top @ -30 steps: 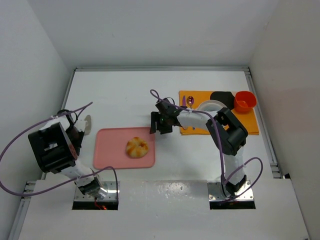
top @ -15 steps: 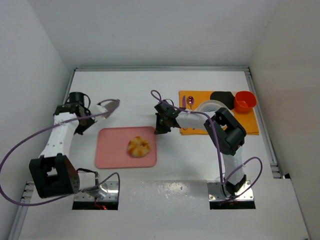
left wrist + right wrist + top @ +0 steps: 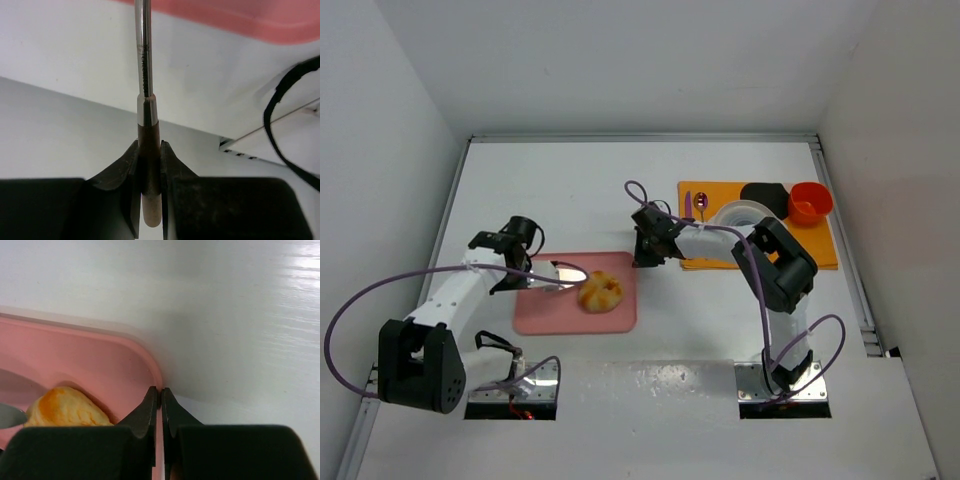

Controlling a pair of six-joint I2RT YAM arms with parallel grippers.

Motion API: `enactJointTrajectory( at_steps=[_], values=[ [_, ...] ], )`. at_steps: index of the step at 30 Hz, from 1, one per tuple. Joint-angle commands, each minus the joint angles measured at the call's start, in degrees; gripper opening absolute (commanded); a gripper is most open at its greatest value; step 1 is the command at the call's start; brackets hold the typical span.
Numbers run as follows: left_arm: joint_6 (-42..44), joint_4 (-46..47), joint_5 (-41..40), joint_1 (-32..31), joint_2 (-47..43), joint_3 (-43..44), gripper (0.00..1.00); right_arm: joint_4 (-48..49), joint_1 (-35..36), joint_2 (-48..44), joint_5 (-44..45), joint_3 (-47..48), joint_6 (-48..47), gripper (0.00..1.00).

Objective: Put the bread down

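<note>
Shows the bread (image 3: 601, 291) lying on the pink tray (image 3: 535, 315), toward its right edge. Finds the left gripper (image 3: 533, 271) clenched on a spatula (image 3: 567, 274) handle, blade against the bread's left side. Has the right gripper (image 3: 642, 258) pinched shut on the tray's far right corner, near the desk (image 3: 570, 190) centre

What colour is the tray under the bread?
Pink tray, clearest in the top external view.

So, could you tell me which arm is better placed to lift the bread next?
Left. The left gripper is shut on a metal utensil whose blade lies right beside the bread on the pink tray. The right gripper is pinching the tray's rim, likely steadying it.
</note>
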Motion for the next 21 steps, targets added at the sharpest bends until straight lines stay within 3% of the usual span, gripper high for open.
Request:
enactJointTrajectory(
  at_steps=[1, 5, 10, 16, 21],
  values=[
    [2.4, 0.5, -5.9, 1.0, 0.1, 4.3, 0.00, 0.0, 0.3, -2.8, 4.0, -1.8, 0.2, 0.01],
    [2.9, 1.0, -11.5, 1.1, 0.1, 3.2, 0.00, 0.1, 0.6, -3.3, 4.3, -2.4, 0.3, 0.00],
    [4.3, 3.0, -18.9, -4.4, -2.1, -2.6, 0.00, -0.2, 1.2, -3.7, 4.5, -2.5, 0.7, 0.00],
    [-2.4, 3.6, -18.8, -10.5, 1.8, -4.9, 0.00, -0.6, 2.3, -4.0, 5.3, -1.9, 1.4, 0.00],
    [-8.4, 1.9, -12.9, -17.2, 7.5, -2.3, 0.00, -1.5, 3.1, -4.0, 5.7, -1.5, 2.3, 0.00]
  ],
)
